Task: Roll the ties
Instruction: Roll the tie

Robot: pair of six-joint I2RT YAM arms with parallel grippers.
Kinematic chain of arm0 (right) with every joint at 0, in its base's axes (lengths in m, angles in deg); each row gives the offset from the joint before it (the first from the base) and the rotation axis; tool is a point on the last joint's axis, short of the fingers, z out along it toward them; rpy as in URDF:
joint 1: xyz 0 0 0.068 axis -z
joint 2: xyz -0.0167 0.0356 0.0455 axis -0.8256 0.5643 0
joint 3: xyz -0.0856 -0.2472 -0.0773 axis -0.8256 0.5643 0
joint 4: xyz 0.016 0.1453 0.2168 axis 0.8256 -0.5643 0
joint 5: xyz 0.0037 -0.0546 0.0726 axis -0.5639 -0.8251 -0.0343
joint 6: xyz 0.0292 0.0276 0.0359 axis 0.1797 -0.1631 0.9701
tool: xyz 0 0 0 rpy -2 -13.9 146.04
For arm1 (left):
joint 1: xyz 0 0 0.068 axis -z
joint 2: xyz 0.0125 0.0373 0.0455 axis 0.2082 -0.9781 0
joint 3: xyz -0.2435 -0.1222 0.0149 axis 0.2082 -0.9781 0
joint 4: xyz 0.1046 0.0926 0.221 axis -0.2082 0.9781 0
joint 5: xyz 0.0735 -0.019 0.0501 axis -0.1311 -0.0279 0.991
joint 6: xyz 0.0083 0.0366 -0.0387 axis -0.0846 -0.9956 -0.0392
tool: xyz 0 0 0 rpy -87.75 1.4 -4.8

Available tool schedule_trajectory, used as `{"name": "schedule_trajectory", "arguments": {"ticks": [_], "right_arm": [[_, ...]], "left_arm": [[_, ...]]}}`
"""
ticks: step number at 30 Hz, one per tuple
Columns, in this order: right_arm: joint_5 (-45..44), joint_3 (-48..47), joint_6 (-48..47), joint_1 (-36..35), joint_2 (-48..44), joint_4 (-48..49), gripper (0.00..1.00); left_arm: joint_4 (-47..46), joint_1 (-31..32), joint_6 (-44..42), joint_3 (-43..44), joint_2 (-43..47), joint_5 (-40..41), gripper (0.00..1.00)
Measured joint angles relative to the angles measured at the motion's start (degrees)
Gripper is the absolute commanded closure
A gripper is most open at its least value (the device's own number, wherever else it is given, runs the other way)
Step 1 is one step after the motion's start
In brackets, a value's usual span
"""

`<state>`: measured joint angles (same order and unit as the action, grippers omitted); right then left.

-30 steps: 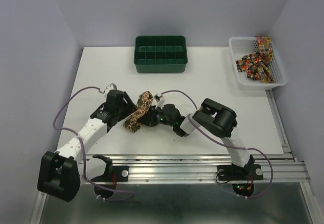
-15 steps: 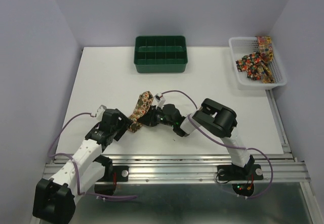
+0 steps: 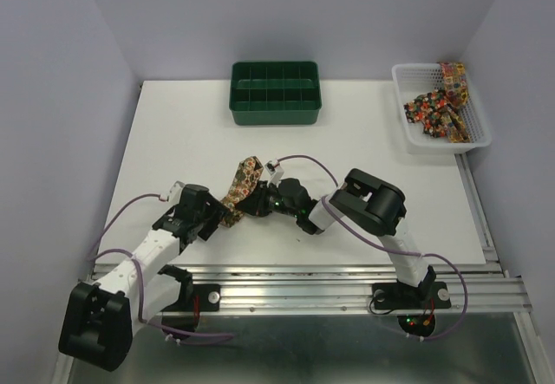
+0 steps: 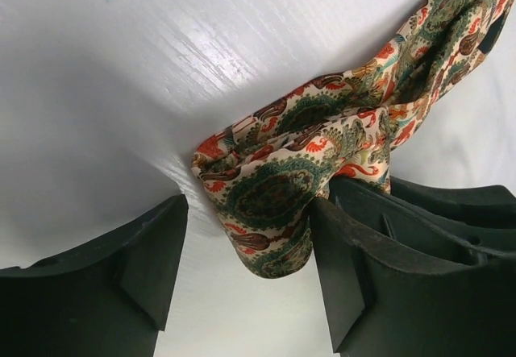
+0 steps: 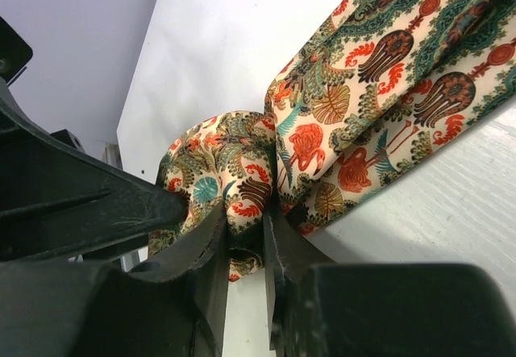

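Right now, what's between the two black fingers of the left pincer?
The folded end of the paisley-print fabric necktie lies inside the open left pincer, against one black finger; bare white table shows beside the other. The left wrist view shows this.

Green tray point(image 3: 276, 116) at back — white basket point(image 3: 451, 147) right.

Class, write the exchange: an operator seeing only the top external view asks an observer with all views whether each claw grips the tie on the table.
Operator: From above the arms hide it. Is the right one gripping?
Observer: Yes. The right wrist view shows the right claw shut on a fold of the tie.
Operator: And the left?
Observer: The left claw is open; the tie's folded end lies between its fingers, unclamped.
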<state>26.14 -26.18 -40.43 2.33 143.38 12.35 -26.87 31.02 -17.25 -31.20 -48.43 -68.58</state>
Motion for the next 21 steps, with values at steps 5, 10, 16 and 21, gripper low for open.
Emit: {"name": "schedule_trajectory", "arguments": {"ticks": [5, 10, 16, 21], "right_arm": [[0.15, 0.0, 0.83, 0.0, 0.02, -0.15, 0.98], [0.22, 0.0, 1.38, 0.0, 0.02, -0.24, 0.98], [0.11, 0.0, 1.55, 0.2, 0.02, -0.15, 0.89], [0.22, 0.33, 1.25, 0.02, -0.33, -0.2, 0.65]], "left_arm": [[-1.99, 0.0, -0.33, 1.29, -3.89, -0.59, 0.45], [-5.86, -0.37, -1.84, 1.62, -7.58, -2.49, 0.86], [-5.99, -0.37, -2.47, 2.47, -7.91, -2.51, 1.0], [-4.11, -0.24, -2.49, 2.45, -4.5, -1.7, 1.0]]}}
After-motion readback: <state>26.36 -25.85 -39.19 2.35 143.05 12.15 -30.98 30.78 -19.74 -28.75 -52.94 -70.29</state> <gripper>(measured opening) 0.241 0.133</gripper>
